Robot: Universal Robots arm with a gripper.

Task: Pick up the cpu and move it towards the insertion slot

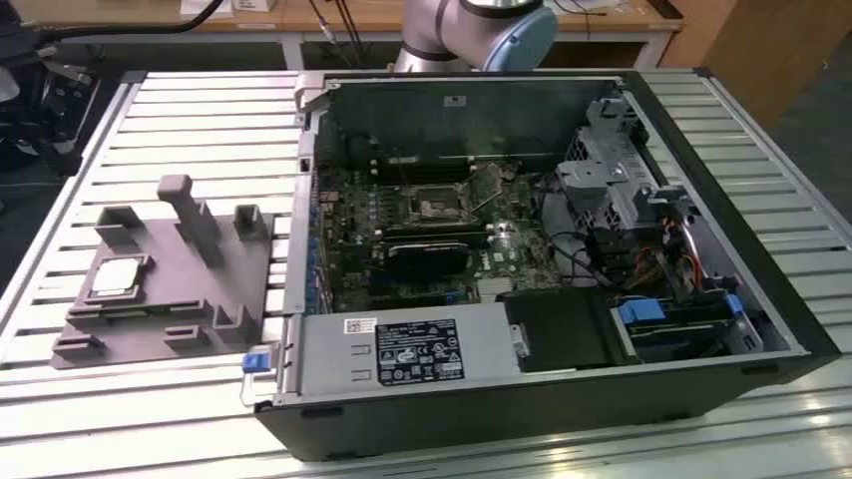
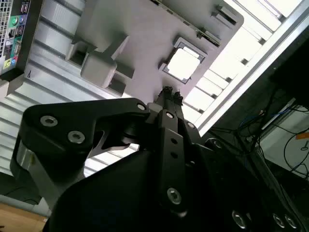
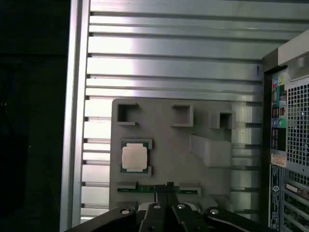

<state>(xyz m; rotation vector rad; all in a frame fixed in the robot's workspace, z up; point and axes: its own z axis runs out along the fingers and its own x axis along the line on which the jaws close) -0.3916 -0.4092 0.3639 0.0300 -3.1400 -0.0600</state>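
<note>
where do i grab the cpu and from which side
Probably best to take the cpu by two opposite thin edges, coming straight down from above: it lies flat, shiny face up, in a shallow recess of the grey holder.

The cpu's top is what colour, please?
The cpu is silvery grey, clearest in the first wrist view.

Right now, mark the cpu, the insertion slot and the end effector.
cpu [image 3: 133,157], first wrist view, centre of its metal top.
insertion slot [image 1: 437,201], exterior view, its dark centre.
end effector [image 2: 169,92], second wrist view, between its fingertips.
</note>
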